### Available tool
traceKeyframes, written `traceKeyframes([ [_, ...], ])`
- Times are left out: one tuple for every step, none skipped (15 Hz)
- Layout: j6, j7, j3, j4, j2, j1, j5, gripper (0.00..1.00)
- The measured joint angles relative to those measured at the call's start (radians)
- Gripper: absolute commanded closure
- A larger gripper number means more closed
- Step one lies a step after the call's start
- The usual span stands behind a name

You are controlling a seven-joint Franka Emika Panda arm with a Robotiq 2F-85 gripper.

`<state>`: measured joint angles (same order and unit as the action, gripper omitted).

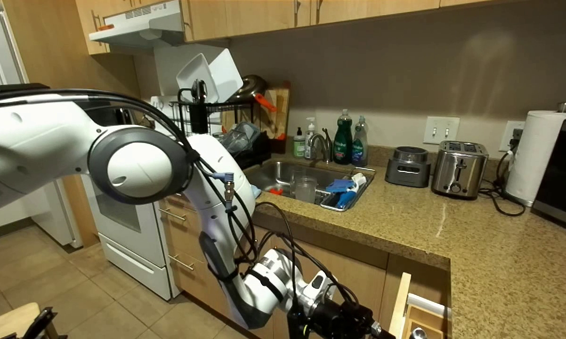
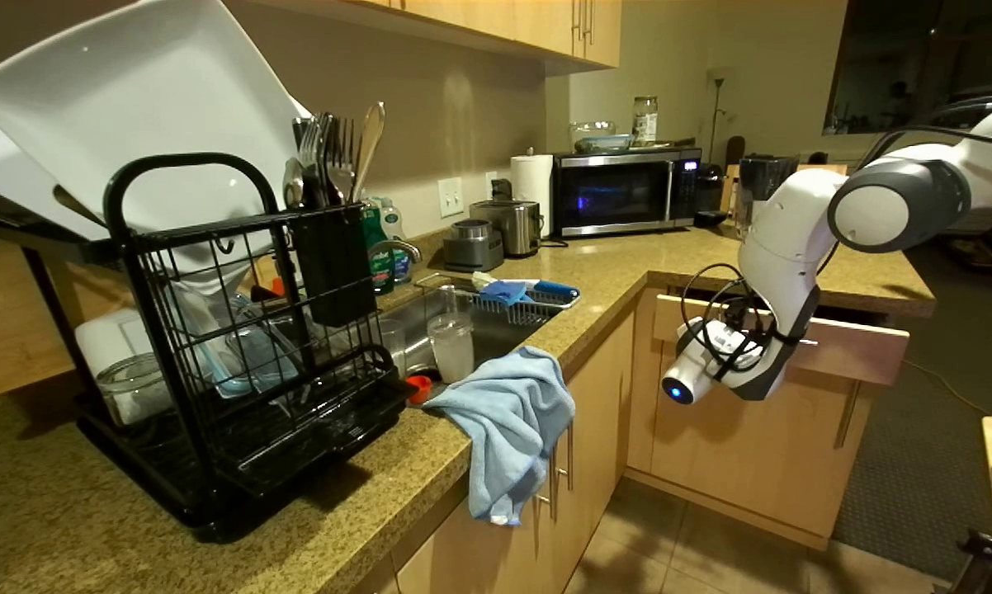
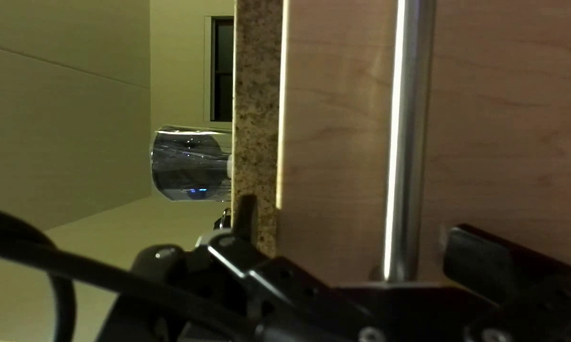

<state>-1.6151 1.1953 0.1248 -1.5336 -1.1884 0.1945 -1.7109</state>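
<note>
My gripper is open in the wrist view, with its black fingers wide apart. A round metal bar handle on the light wood drawer front lies in the gap between the fingers, nearer the right finger. Neither finger visibly touches it. In an exterior view the gripper is at the bottom edge, beside the drawer, which stands open and holds a wooden organizer with a shiny metal item. In an exterior view the drawer front sticks out under the counter; the arm hides the gripper there.
The stone countertop overhangs the drawer. A sink, toaster and paper towel roll are along the wall. A black dish rack and a blue towel are by the sink. Loose cables hang around the arm.
</note>
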Motion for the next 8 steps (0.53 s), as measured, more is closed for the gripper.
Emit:
traceKeyframes([
  [-0.001,0.0,0.0,0.0,0.001,0.002,0.0,0.0],
  [0.002,0.0,0.002,0.0,0.0,0.002,0.003,0.0],
  [0.01,0.0,0.004,0.0,-0.002,0.001,0.009,0.0],
  [0.025,0.0,0.005,0.001,-0.006,0.0,0.016,0.0],
  [0.043,0.0,0.005,0.003,-0.011,-0.002,0.021,0.0],
  [0.061,0.0,0.005,0.006,-0.017,-0.003,0.025,0.0],
  [0.082,0.0,0.005,0.01,-0.025,-0.004,0.029,0.0],
  [0.103,0.0,0.005,0.017,-0.035,-0.005,0.031,0.0],
])
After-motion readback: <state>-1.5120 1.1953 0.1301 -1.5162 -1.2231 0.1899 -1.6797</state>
